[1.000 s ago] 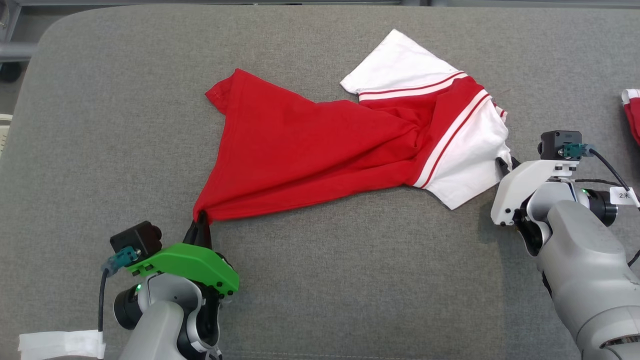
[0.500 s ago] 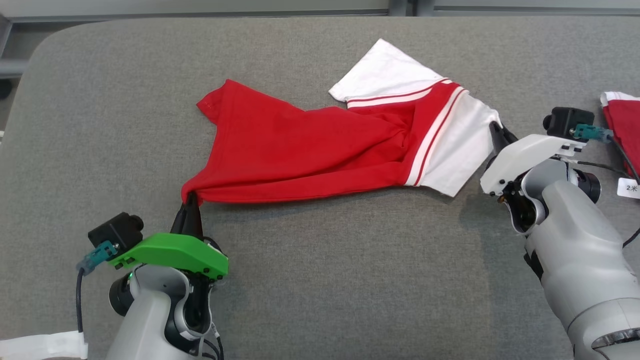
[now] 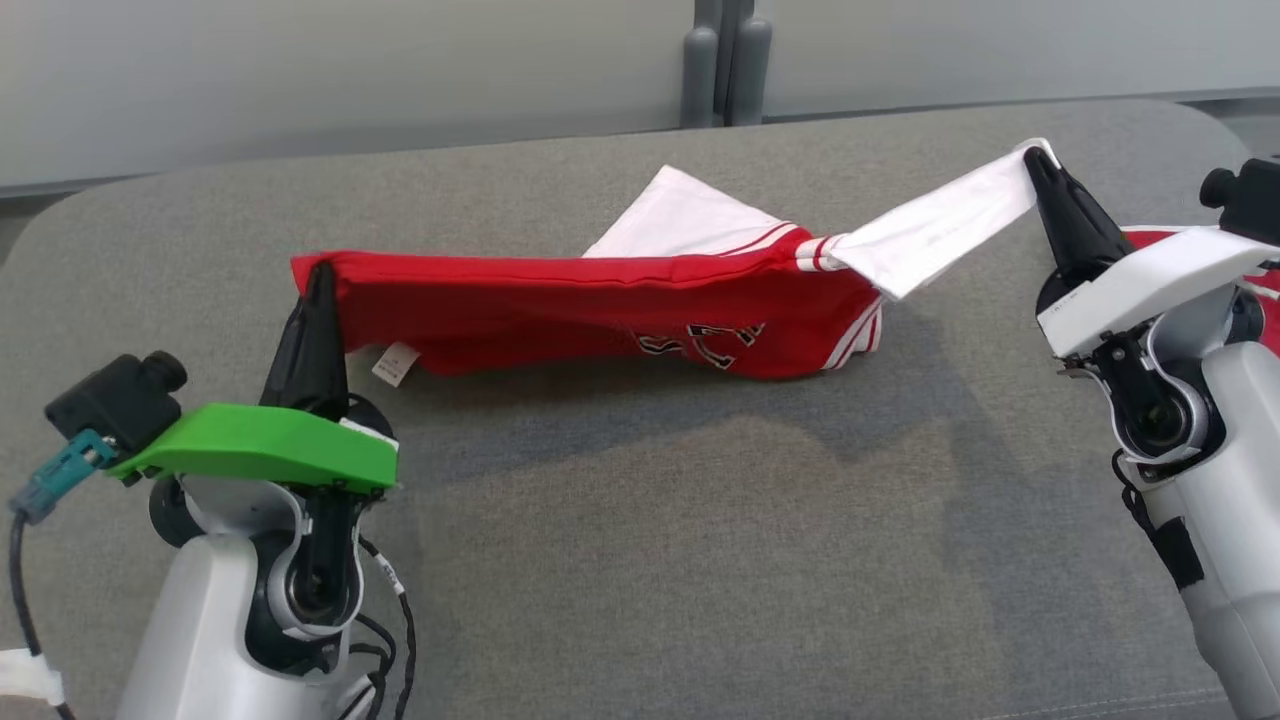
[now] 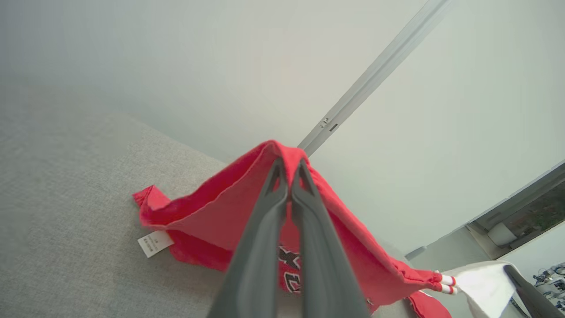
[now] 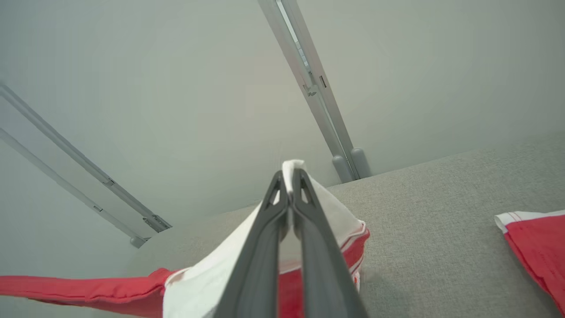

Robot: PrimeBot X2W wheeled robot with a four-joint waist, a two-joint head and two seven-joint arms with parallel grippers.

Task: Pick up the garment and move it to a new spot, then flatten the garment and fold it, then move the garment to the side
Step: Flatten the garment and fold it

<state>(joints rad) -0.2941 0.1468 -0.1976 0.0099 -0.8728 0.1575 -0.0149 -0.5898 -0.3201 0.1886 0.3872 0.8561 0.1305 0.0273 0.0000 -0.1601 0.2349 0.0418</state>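
The garment [image 3: 560, 310] is a red shirt with white sleeves and red-striped trim. It hangs stretched between both grippers above the grey cushion [image 3: 650, 560]. My left gripper [image 3: 320, 268] is shut on the red hem corner [image 4: 287, 152], with a white label [image 4: 154, 244] dangling below. My right gripper [image 3: 1030, 155] is shut on the tip of a white sleeve [image 5: 292, 167]. Black lettering [image 3: 700, 340] shows on the garment's hanging front.
A second red and white garment [image 5: 536, 247] lies on the cushion to the right of my right arm. A pale wall with grey posts [image 3: 725, 60] stands behind the cushion's far edge. The cushion's front half is bare grey fabric.
My right gripper closed on the white sleeve. Both grippers rose and lifted the garment off the cushion, pulling it taut. The head camera tilted up, bringing the wall into view.
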